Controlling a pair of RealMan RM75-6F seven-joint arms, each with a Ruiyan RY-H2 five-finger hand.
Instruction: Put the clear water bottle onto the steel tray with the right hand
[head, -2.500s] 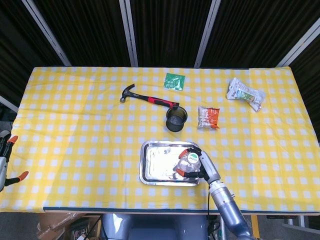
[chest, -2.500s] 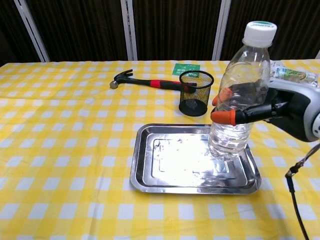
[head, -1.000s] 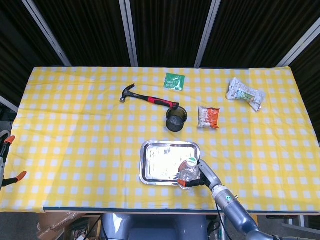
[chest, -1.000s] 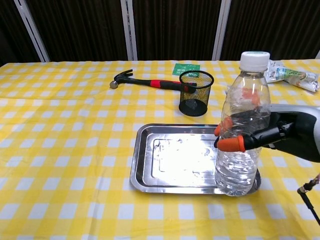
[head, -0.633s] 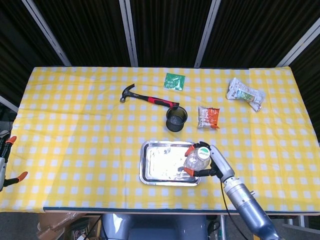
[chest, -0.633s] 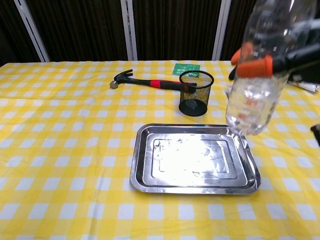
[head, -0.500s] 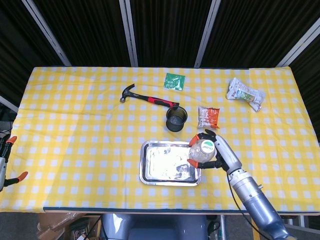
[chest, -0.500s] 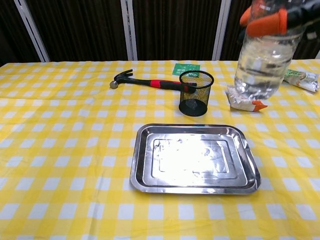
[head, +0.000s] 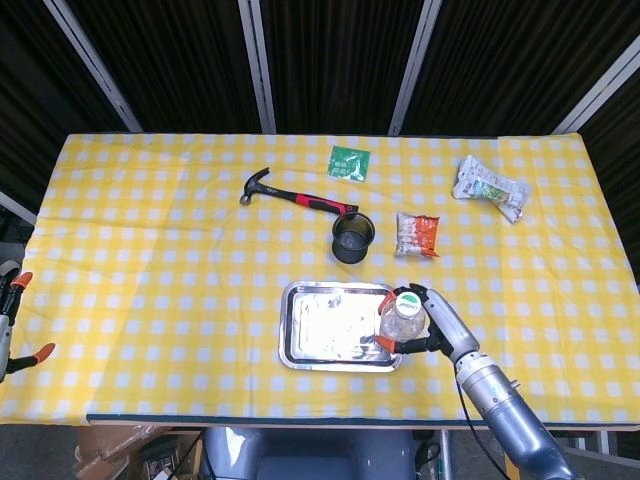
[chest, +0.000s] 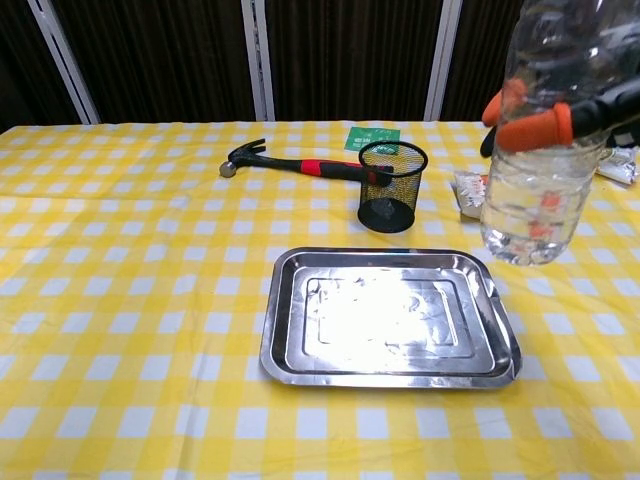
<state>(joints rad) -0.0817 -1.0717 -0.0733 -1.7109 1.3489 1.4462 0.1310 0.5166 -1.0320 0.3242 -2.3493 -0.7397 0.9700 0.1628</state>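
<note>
My right hand (head: 428, 326) (chest: 560, 115) grips the clear water bottle (head: 402, 318) (chest: 545, 150) around its middle with orange-tipped fingers. The bottle is upright and lifted off the table, hanging above the right edge of the steel tray (head: 300, 340) (chest: 285, 320). In the chest view its cap is cut off by the top edge and its base floats higher than the tray's rim. The tray lies near the table's front edge with nothing on it. My left hand (head: 10, 320) shows only at the far left edge of the head view, over the table's left edge.
A black mesh cup (head: 353, 237) (chest: 391, 185) stands just behind the tray. A red-handled hammer (head: 300, 196) (chest: 300, 164) lies behind it to the left. A green packet (head: 348, 161), an orange snack bag (head: 418, 234) and a crumpled wrapper (head: 488, 187) lie further back and right.
The bottle stood low at the tray's front right corner a second ago, then rose high to the right, and has now come down a little toward the tray's right edge.
</note>
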